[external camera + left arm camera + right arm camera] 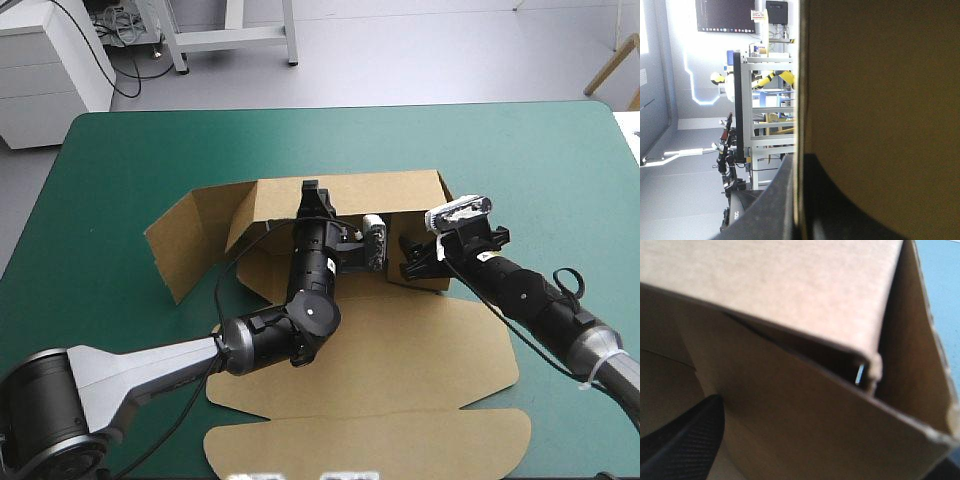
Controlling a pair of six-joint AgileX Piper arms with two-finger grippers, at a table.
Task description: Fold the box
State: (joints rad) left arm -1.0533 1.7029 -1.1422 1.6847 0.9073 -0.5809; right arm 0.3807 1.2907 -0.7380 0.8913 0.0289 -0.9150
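At the far wall of the box point(400, 340), the left gripper point(316, 195) clamps the board; the right gripper point(410, 262) reaches inside, grip unclear.

brown box point(400, 350) on teal-green table point(120, 150), walls partly raised, left claw point(315, 195) at far wall, right claw point(409, 262) at right wall
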